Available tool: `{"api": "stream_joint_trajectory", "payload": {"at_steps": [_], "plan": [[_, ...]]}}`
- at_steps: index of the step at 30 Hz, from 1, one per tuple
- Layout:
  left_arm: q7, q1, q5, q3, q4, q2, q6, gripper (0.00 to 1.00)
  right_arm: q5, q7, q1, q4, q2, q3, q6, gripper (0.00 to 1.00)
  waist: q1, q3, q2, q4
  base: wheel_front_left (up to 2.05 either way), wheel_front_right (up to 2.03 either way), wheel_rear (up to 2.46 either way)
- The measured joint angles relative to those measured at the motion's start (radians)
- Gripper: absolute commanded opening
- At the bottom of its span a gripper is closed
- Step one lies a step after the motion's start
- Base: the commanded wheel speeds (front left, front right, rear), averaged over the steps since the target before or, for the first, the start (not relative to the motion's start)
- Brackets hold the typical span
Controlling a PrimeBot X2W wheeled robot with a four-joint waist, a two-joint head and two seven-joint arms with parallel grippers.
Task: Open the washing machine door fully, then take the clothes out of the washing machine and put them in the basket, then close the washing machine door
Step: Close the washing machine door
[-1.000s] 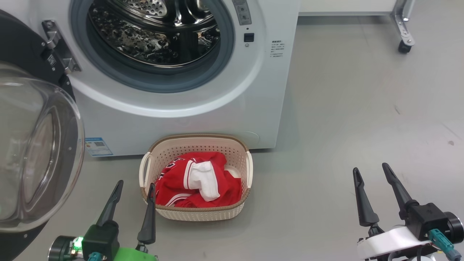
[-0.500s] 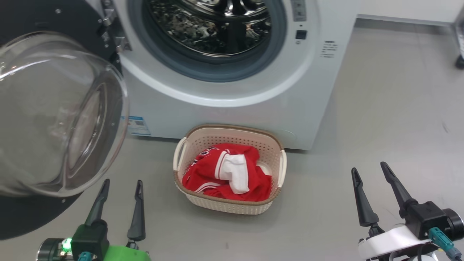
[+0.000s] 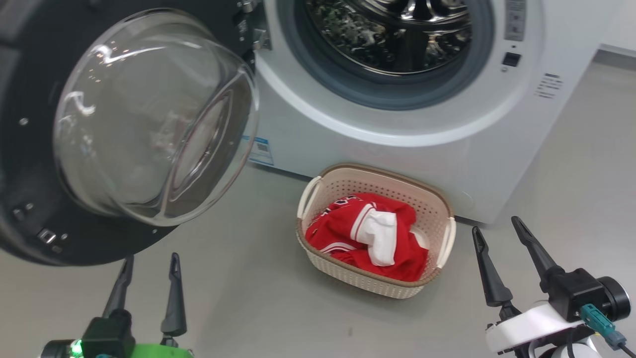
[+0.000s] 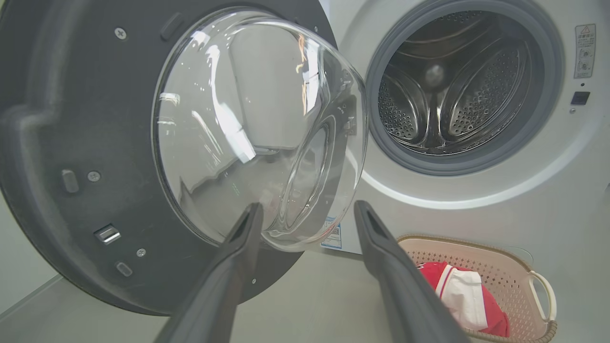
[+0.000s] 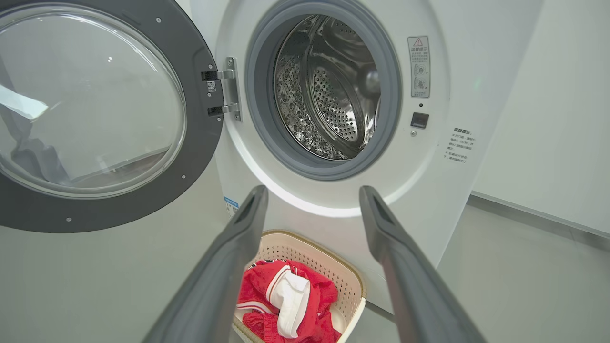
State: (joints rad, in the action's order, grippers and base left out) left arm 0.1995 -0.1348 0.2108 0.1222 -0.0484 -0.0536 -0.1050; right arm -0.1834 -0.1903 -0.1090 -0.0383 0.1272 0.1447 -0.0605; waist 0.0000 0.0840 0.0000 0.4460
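Note:
The white washing machine [image 3: 348, 129] stands with its steel drum [image 5: 329, 95] showing no clothes inside. Its washing machine door [image 3: 30, 149] hangs swung out to the left, the glass bowl [image 3: 149, 114] bulging toward me. On the floor in front sits the cream basket [image 3: 439, 209], holding the red and white clothes [image 3: 367, 233]. My left gripper [image 3: 152, 257] is open just below the door's lower rim, left of the basket. In the left wrist view the left gripper [image 4: 309, 206] points at the bowl's lower edge. My right gripper [image 3: 496, 224] is open, right of the basket.
Grey floor [image 3: 258, 298] spreads around the basket and between my arms. A white wall [image 5: 548, 119] runs to the right of the machine. The open door [image 4: 71, 119] takes up the space at my left.
The head camera has turned left, so the door fills more of the picture and the basket sits further right. Both grippers stay open; the left fingers now lie left of the basket.

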Motion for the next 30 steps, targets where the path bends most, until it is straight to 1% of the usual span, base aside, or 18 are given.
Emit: {"api": "stream_joint_trajectory", "payload": {"at_steps": [6,11,19,30], "plan": [[0.013,-0.028,0.018,-0.062,-0.010,0.003,-0.004,1.00,0.003,0.011,0.042,0.003,0.000,0.045,-0.018,1.00,0.0000,0.010,0.0000,0.073,0.00,0.00,0.00],[0.022,-0.050,0.023,-0.087,-0.021,0.004,-0.006,1.00,0.004,0.020,0.059,0.015,0.000,0.061,-0.026,1.00,0.0000,0.015,0.0000,0.105,-0.02,-0.02,-0.02],[0.031,-0.063,0.036,-0.102,-0.036,0.006,-0.013,1.00,0.002,0.031,0.071,0.028,-0.001,0.077,-0.034,1.00,0.0000,0.018,0.0000,0.115,-0.36,-0.36,-0.36],[0.032,-0.076,0.036,-0.088,-0.047,0.006,-0.013,1.00,0.000,0.033,0.081,0.035,0.002,0.075,-0.035,1.00,0.0000,0.020,0.0000,0.114,-0.51,-0.51,-0.51]]}}
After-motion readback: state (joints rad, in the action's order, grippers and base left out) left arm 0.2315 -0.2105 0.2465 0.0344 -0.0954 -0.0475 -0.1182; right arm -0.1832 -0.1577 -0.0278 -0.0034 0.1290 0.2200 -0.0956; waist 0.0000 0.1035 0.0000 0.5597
